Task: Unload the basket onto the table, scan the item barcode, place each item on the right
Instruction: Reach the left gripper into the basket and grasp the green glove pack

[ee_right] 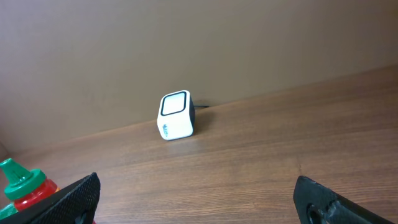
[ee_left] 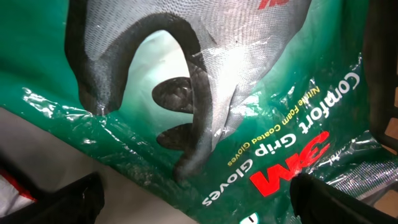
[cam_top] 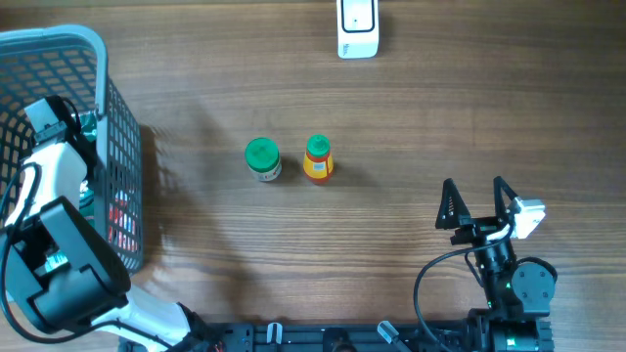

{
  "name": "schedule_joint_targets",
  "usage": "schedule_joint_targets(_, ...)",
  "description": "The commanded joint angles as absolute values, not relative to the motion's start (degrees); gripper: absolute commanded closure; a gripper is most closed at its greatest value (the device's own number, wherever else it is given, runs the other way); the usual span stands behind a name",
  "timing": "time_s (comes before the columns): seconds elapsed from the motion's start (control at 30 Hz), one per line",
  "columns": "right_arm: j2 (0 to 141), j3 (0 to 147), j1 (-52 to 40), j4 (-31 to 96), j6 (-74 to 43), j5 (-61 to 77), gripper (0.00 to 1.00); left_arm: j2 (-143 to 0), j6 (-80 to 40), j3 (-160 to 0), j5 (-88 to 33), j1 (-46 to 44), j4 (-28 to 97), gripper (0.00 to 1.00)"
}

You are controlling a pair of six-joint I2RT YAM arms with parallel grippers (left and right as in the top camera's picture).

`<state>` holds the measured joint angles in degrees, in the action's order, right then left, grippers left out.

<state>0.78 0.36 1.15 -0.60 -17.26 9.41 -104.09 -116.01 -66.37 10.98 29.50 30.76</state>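
Overhead view: a grey mesh basket (cam_top: 122,176) stands at the left edge of the worktop (cam_top: 411,117), and the left arm (cam_top: 51,181) reaches down into it. The left wrist view shows what lies under it: a green pack of 3M Comfort Grip gloves (ee_left: 280,149), glossy and crinkled, filling nearly the whole frame. The left tool (ee_left: 196,202) is spread wide, its dark fingertips (ee_left: 68,199) at the two lower corners with the pack below the gap. Whether they touch the pack cannot be told. Near the middle of the worktop two small containers stand upright just beside each other, not touching: a green-lidded jar (cam_top: 262,159) and, on its right, a yellow and red bottle with a green cap (cam_top: 318,159). The white scanner (cam_top: 357,29) sits at the far edge, a little right of centre, well apart from both. The right tool (cam_top: 476,202) hovers near the near right corner, its fingers wide apart with nothing between them. In the right wrist view it faces the scanner across bare wood.
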Motion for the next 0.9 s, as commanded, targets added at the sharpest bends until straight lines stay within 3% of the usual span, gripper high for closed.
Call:
schedule_joint_targets(0.0,0.4,0.3,0.7,-0.8,-17.1,10.3,0.0,-111.9,-123.5,-63.9,12.2,31.3,33.7,0.0)
schedule_joint_targets(0.2,0.4,0.3,0.7,-0.8,-17.1,10.3,0.0,-115.3,-123.3,-63.7,11.5,34.3,36.2,0.03)
schedule_joint_targets(0.3,0.4,0.3,0.7,-0.8,-17.1,10.3,0.0,-115.5,-123.2,-63.7,10.9,35.3,38.4,0.27)
schedule_joint_targets(0.33,0.4,0.3,0.7,-0.8,-17.1,10.3,0.0,-115.9,-122.1,-63.7,10.7,35.4,38.9,0.27)
schedule_joint_targets(0.37,0.4,0.3,0.7,-0.8,-17.1,10.3,0.0,-116.7,-120.2,-63.7,10.4,35.4,39.0,0.25)
schedule_joint_targets(0.43,0.4,0.3,0.7,-0.8,-17.1,10.3,0.0,-119.1,-119.8,-63.5,9.2,35.4,40.2,0.04)
schedule_joint_targets(0.47,0.4,0.3,0.7,-0.8,-17.1,10.3,0.0,-120.2,-119.8,-63.0,9.1,35.4,40.1,0.0)
schedule_joint_targets(0.5,0.4,0.3,0.7,-0.8,-17.1,10.3,0.0,-120.9,-119.8,-62.8,9.2,35.5,40.2,0.03)
schedule_joint_targets(0.57,0.4,0.3,0.7,-0.8,-17.1,10.3,0.01,-122.1,-117.8,-62.2,8.7,35.8,40.1,0.46)
schedule_joint_targets(0.63,0.4,0.3,0.7,-0.8,-17.1,10.3,0.0,-122.1,-114.5,-61.7,8.4,35.9,40.0,0.64)
schedule_joint_targets(0.7,0.4,0.3,0.7,-0.8,-17.1,10.3,0.0,-122.1,-110.9,-61.7,8.3,35.9,39.9,0.96)
schedule_joint_targets(0.87,0.4,0.3,0.7,-0.8,-17.1,10.3,0.0,-121.1,-102.7,-62.5,7.5,35.9,40.0,0.96)
